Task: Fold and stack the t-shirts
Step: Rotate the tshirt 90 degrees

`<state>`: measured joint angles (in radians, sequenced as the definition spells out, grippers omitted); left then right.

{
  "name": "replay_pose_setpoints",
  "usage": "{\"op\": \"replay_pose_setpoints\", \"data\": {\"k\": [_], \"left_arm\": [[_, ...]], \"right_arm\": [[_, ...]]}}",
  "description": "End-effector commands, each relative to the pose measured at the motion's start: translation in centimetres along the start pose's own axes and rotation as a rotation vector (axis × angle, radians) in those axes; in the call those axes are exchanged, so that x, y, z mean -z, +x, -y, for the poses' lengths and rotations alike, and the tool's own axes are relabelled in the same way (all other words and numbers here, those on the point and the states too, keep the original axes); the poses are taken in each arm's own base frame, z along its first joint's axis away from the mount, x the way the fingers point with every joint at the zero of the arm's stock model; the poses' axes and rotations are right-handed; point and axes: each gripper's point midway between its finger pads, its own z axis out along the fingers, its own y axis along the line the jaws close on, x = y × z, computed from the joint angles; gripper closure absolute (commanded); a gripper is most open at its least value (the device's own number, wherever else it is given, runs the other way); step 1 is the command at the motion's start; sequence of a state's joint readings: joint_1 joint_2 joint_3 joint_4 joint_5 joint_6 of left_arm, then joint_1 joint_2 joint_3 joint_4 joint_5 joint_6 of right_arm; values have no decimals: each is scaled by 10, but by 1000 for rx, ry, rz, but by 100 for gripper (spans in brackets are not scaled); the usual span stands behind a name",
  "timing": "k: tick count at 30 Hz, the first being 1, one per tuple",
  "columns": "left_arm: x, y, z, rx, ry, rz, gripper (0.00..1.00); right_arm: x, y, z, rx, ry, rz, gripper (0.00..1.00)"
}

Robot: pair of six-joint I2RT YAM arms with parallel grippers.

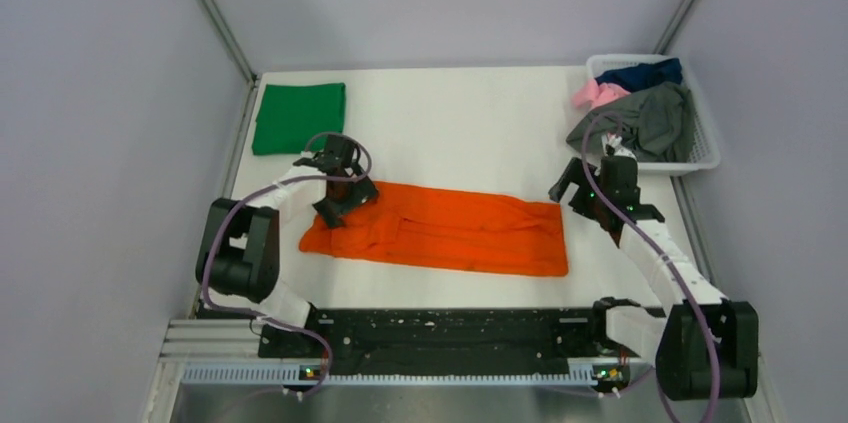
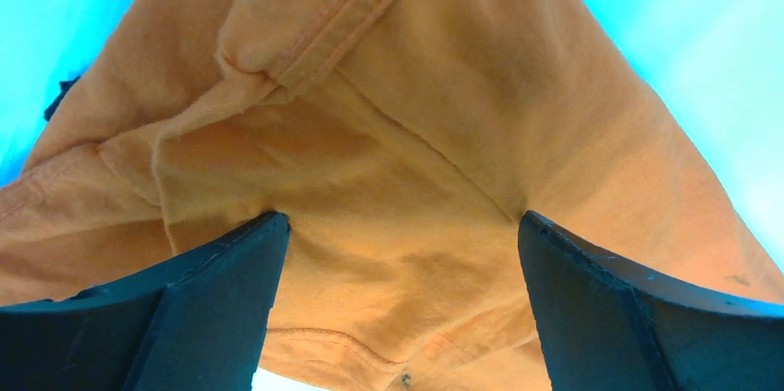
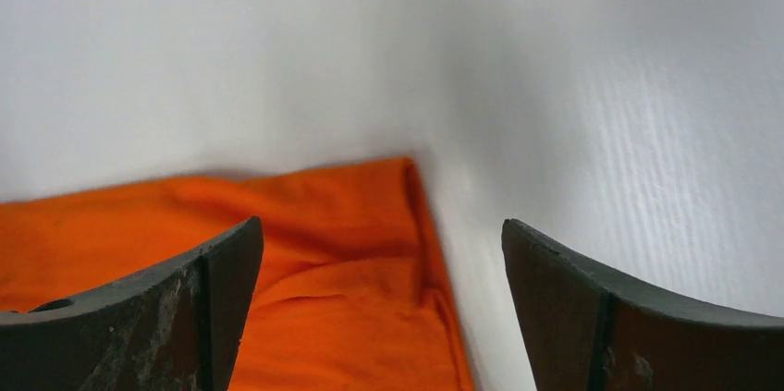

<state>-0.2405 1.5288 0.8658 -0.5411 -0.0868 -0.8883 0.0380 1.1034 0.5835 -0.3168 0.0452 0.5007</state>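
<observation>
An orange t-shirt (image 1: 450,231) lies folded into a long strip across the middle of the table. My left gripper (image 1: 338,195) hangs open right over its left end, where the collar and sleeve (image 2: 388,132) bunch up; its fingers (image 2: 217,303) straddle the cloth without pinching it. At the strip's right end my right gripper (image 1: 572,191) stands open, and the shirt's far right corner (image 3: 370,252) lies between and below its fingers (image 3: 573,303). A folded green t-shirt (image 1: 297,115) lies at the back left. Grey (image 1: 645,121), pink (image 1: 597,93) and navy (image 1: 640,73) t-shirts sit heaped in the basket.
A white plastic lattice basket (image 1: 706,148) stands at the back right corner of the white table (image 1: 470,113). Grey walls close in on three sides. A black rail (image 1: 440,338) with the arm bases runs along the near edge.
</observation>
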Motion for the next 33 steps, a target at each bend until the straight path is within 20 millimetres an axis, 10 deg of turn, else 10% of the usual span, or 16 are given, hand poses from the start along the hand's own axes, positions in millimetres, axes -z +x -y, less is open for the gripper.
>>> {"op": "replay_pose_setpoints", "data": {"k": [1,7,14,18,23,33], "left_arm": [[-20,-31,43,-36,68,23,1],[-41,-72,153,-129,200,10,1],[-94,-110,302,-158,537,-57,1],[-74,-116,389,-73,1009,-74,1],[-67,-146,428,109,1181,15,1],[-76,-175,428,125,1126,222,1]], "right_arm": [[29,-21,-82,126,-447,95,1],[29,34,-135,342,-570,-53,1],[27,105,-121,429,-540,-241,1],[41,154,-112,520,-571,-367,1],[73,197,-126,564,-689,-465,1],[104,257,-189,665,-955,-549,1]]}}
